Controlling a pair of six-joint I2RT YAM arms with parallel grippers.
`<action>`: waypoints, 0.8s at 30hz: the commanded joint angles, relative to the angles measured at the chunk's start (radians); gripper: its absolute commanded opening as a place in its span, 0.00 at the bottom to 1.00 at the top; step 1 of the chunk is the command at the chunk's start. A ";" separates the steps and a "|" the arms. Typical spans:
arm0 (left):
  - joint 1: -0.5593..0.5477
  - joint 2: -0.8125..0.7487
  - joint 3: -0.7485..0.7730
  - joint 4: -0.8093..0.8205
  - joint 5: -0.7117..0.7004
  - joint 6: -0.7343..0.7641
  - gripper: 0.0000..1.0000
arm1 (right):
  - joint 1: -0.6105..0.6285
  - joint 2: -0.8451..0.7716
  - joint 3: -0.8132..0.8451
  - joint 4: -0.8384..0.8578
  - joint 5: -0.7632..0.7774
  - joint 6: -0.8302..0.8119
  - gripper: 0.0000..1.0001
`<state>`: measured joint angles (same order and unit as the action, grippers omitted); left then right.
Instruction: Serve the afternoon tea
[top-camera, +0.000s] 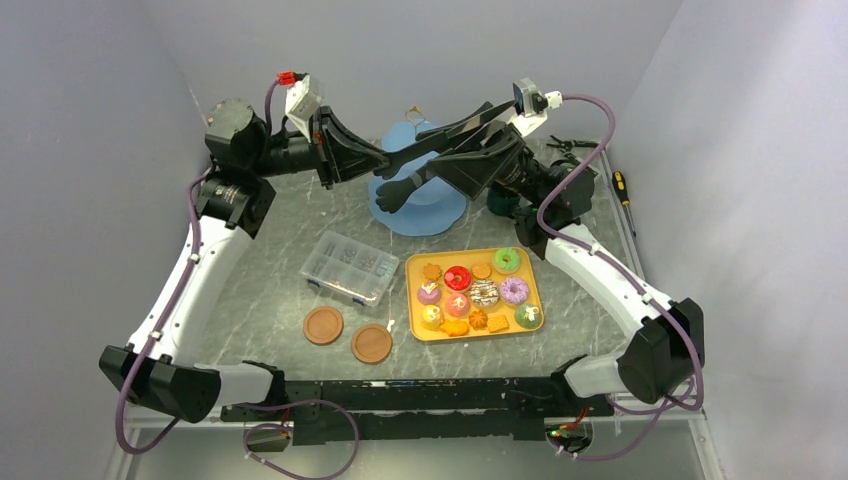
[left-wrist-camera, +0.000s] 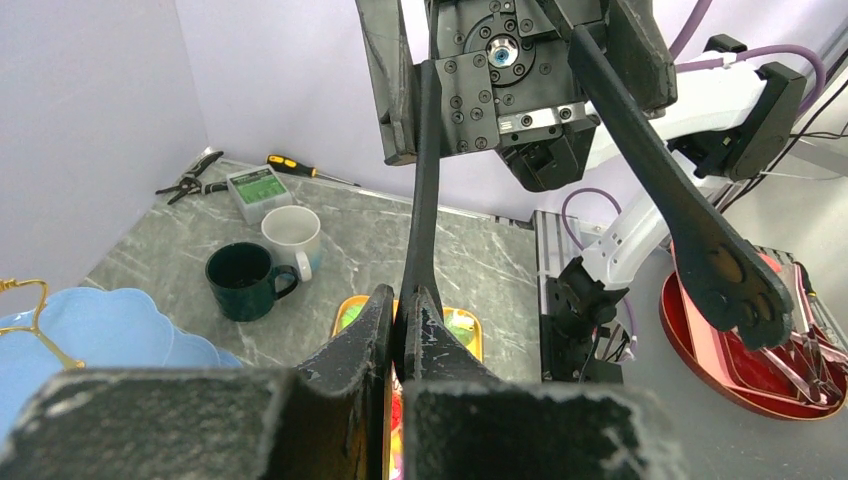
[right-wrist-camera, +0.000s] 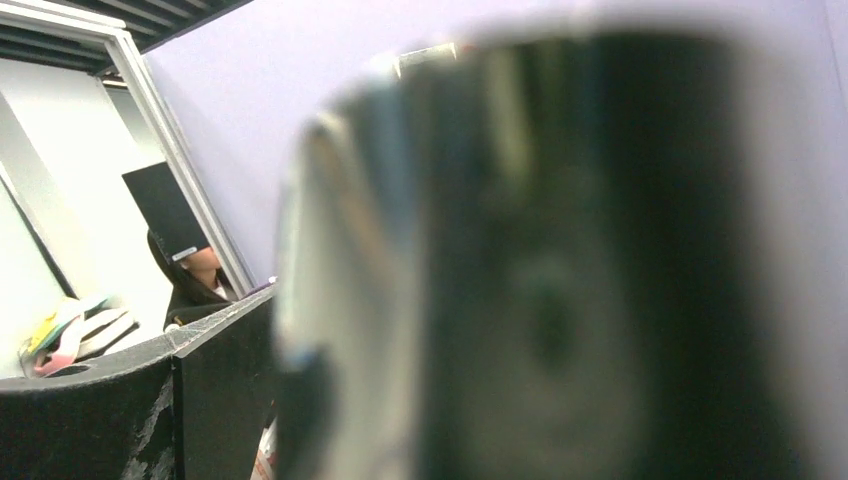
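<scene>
Tongs (left-wrist-camera: 425, 180) in closed left pincer (left-wrist-camera: 403, 325)

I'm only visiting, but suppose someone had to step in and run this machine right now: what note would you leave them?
Left gripper: shut on one arm of the black tongs, held up above the table.
Right gripper: wide open at the tongs' other end; whether it touches them is unclear.
Toy treats: all on the yellow tray.
Blue tiered stand: behind the tray, nothing seen on it.
Green mug and white mug: side by side at the back.
Done: tongs picked up. Left: serving everything.
</scene>
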<state>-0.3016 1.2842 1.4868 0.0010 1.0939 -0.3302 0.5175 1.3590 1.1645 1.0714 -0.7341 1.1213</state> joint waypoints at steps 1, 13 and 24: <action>-0.006 -0.022 0.013 0.013 0.005 0.024 0.03 | 0.023 -0.018 0.048 -0.007 -0.034 -0.020 0.93; -0.007 -0.037 0.023 -0.037 0.053 0.078 0.03 | -0.023 -0.031 0.099 0.117 -0.255 0.047 0.90; -0.007 -0.054 0.022 -0.016 0.046 0.107 0.03 | -0.031 0.060 0.091 0.415 -0.258 0.272 0.94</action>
<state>-0.3176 1.2465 1.4876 -0.0353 1.1622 -0.2668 0.4797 1.4399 1.2312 1.3621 -0.9520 1.3052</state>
